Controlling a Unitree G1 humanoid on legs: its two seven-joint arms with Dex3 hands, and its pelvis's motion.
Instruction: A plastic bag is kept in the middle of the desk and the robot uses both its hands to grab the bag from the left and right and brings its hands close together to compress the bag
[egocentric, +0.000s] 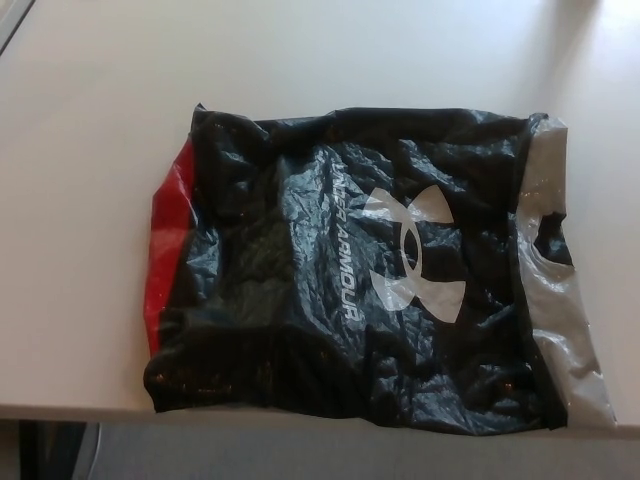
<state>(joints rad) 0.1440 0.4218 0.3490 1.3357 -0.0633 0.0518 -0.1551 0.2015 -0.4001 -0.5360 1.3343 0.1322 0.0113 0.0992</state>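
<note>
Plastic bag (370, 270) lying flat, crumpled, mid-desk (90, 150), near edge of bag overhanging desk front a touch; red panel to bag's left, grey to right; both sides bare for my grab; my hands out of shot, can't tell their state

One plastic bag (370, 270) (crinkled), one desk (90, 200)
</note>
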